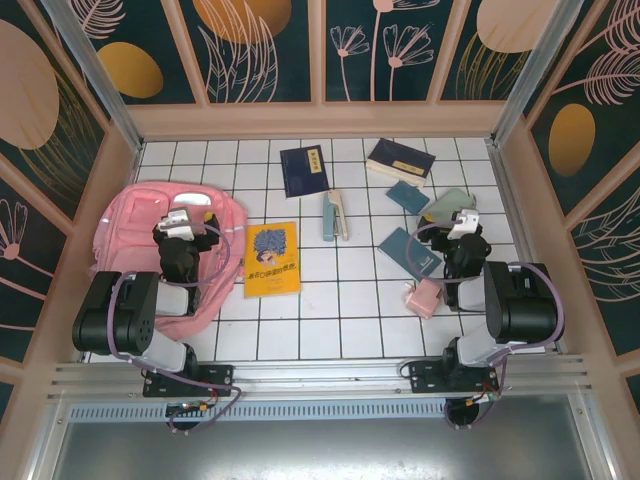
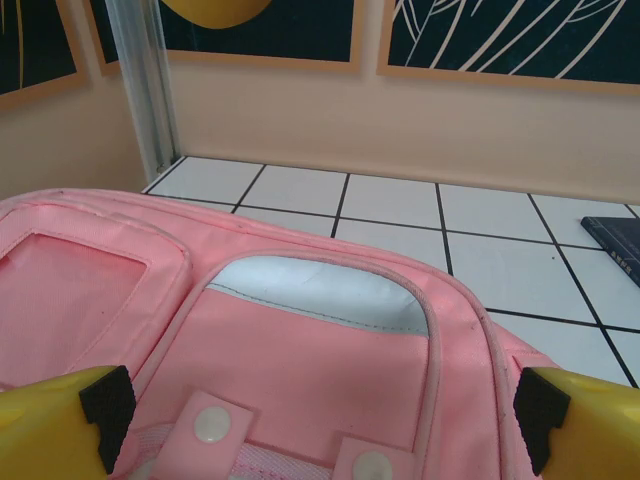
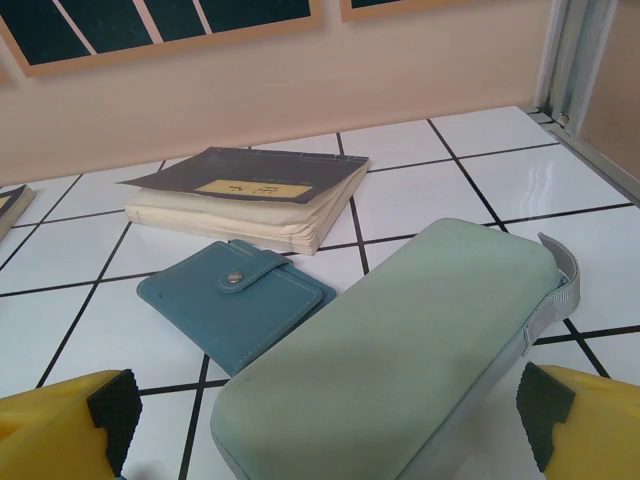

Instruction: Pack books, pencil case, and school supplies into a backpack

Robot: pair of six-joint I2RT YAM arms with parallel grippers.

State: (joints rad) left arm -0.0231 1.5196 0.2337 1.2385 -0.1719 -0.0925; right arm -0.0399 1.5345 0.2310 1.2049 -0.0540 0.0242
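Note:
The pink backpack (image 1: 135, 225) lies flat at the left; my left gripper (image 1: 185, 222) hangs open just above its front pocket (image 2: 320, 350), both fingers wide apart with nothing between them. A yellow book (image 1: 272, 258) lies beside the bag, and two navy books (image 1: 305, 170) (image 1: 400, 160) lie farther back. My right gripper (image 1: 463, 225) is open over the pale mint pencil case (image 3: 400, 340), its fingers standing on either side without touching it. Teal pads (image 1: 407, 196) (image 1: 408, 250), a teal-and-beige bar (image 1: 335, 215) and a pink block (image 1: 424, 296) lie around.
White tiled floor, walled by beige panels and metal corner posts (image 2: 145, 80). In the right wrist view a teal snap pad (image 3: 235, 305) and a navy book (image 3: 250, 185) lie just behind the mint case. Bare tiles (image 1: 330, 320) lie in front, between the arms.

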